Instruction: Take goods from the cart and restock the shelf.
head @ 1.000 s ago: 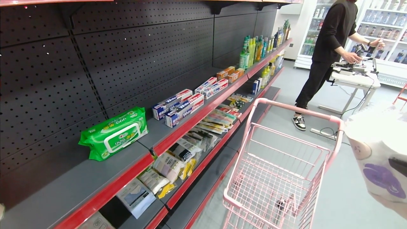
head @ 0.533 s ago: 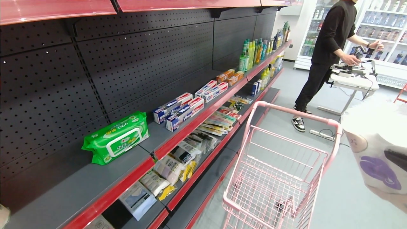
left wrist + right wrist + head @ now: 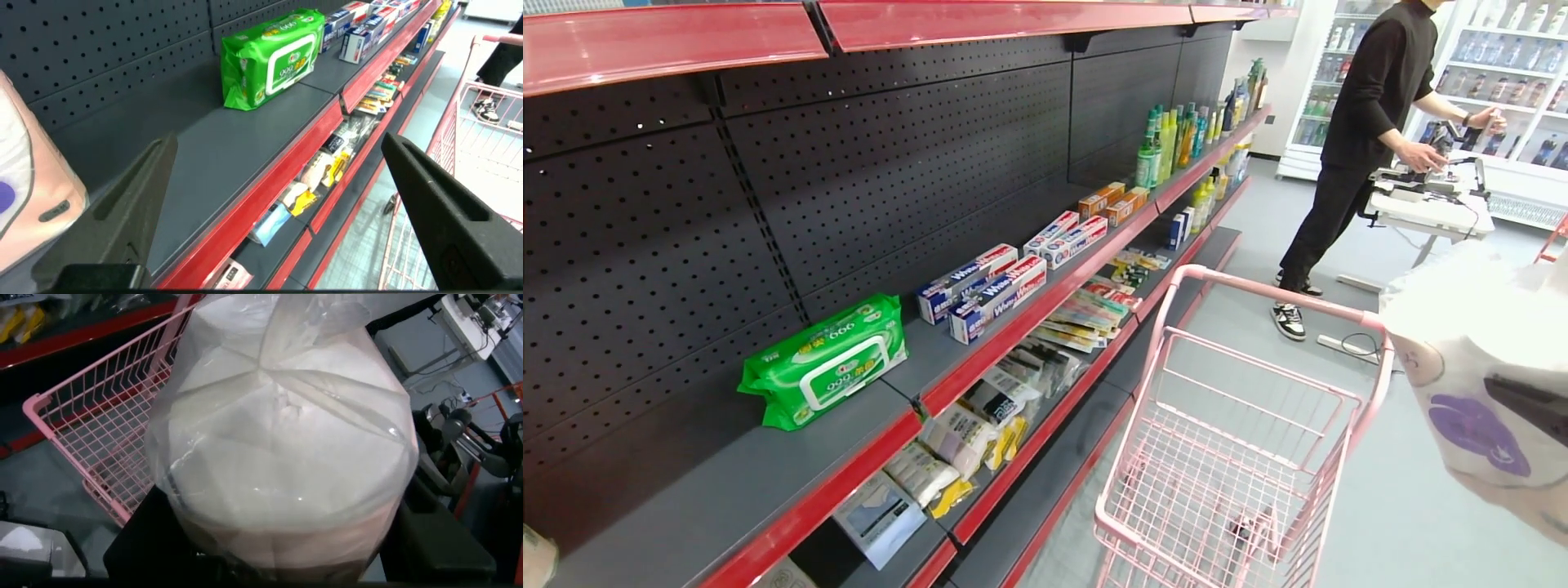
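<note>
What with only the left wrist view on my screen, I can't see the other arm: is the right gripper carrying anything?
Observer: Yes. The right gripper is shut on a plastic-wrapped pack of white paper rolls.
Operator: Where is that pack relative to the cart?
Observer: In the head view it hangs beside the handle of the pink cart, on the side away from the shelf.
Operator: What stands farther along that shelf?
Observer: Past the toothpaste boxes, upright bottles stand at the far end.
</note>
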`<state>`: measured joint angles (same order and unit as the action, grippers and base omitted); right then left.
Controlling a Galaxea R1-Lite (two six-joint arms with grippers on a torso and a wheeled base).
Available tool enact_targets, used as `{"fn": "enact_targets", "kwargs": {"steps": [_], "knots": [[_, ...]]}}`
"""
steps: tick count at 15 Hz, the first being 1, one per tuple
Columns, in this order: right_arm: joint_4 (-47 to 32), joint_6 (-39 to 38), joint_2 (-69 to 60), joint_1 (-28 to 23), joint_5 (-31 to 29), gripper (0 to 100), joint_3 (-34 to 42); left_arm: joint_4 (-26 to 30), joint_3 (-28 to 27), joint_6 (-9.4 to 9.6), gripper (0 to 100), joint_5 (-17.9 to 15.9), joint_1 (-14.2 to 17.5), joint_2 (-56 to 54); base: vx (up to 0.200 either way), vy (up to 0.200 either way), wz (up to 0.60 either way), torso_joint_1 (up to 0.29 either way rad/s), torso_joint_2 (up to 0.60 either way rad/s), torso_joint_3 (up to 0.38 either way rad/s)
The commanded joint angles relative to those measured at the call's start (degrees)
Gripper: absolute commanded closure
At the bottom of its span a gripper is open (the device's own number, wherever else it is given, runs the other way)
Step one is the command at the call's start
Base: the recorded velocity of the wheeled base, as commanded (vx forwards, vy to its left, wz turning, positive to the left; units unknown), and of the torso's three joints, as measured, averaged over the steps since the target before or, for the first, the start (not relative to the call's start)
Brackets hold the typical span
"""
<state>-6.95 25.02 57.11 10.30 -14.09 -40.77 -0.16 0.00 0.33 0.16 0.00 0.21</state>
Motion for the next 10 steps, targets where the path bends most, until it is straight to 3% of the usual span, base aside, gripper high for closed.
{"fn": "enact_targets", "kwargs": {"steps": [1,6,10], "knots": [[0.0,0.0,1.0,0.0,0.5,100,0.0,0.0,0.0,0.02,0,0.0,0.0,0.0,0.000,0.000,0.00,0.071,-0.16,-0.080],[0.7,0.0,1.9,-0.1,0.6,100,0.0,0.0,0.0,0.02,0,0.0,0.0,0.0,0.000,0.000,0.00,0.076,-0.15,-0.075],[7.0,0.6,5.1,-1.2,-0.3,100,1.0,0.0,0.0,0.02,0,0.0,0.0,0.0,0.000,0.000,0.00,0.058,-0.13,-0.058]]}}
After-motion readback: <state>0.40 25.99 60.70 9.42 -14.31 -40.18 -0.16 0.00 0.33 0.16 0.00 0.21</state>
